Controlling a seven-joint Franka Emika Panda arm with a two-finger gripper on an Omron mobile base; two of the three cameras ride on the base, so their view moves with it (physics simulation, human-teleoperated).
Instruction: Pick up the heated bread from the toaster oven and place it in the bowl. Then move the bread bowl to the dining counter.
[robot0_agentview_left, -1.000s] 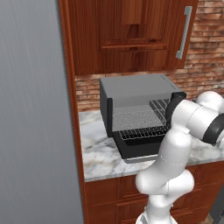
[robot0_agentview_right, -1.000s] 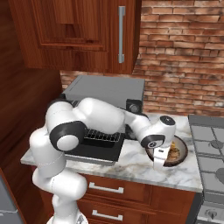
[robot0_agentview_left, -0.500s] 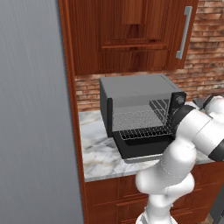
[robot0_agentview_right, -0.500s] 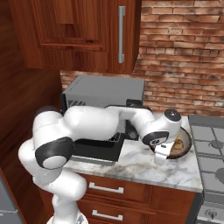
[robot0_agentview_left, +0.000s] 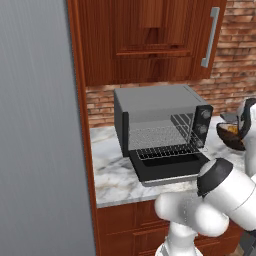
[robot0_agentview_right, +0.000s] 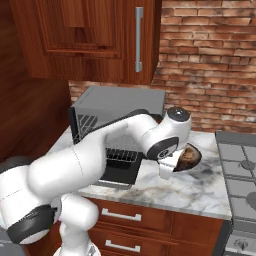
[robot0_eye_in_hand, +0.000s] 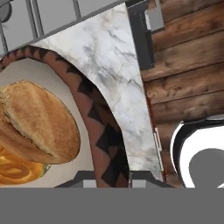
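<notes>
bowl: the small round shallow bowl (robot0_eye_in_hand: 94, 113), beige inside with a dark brown zigzag-patterned rim, is held just above the white grey-veined marble counter (robot0_agentview_left: 112, 175) just to the right of the toaster oven.
bread: the lumpy golden-brown heated bread (robot0_eye_in_hand: 39, 122) lies inside the bowl, with a brighter orange part under its crust. It rests against the wall nearest me.
oven: the boxy grey metal toaster oven (robot0_agentview_left: 160, 120) has its black door (robot0_agentview_left: 167, 167) dropped flat. Its silver wire rack (robot0_agentview_left: 160, 140) is bare.
my jaws: my gripper (robot0_eye_in_hand: 111, 181) is drawn together on the bowl's rim, which runs straight down between my two tips. In the right base view my gripper (robot0_agentview_right: 167, 172) sits at the near edge of the bowl (robot0_agentview_right: 192, 159).
how the bowl will handle: I judge it stiff, smooth and fairly light, probably ceramic, so it could chip. Pinched at one edge, it will want to sag away from me and could slip.
how the bread will handle: I judge it soft and very light. It lies loose, so it will slide or roll if the bowl tips.
where to hold: the rim wall is the only place for a pinch, one tip inside and one outside, clear of the bread. That is where I am now. The bowl should stay level in the carry.
count, bowls: one.
count, bread: one crusted piece. I cannot tell whether the orange part is the same piece or a second.
count, ovens: one, with one rack and one door.
count, grippers: one.
</notes>
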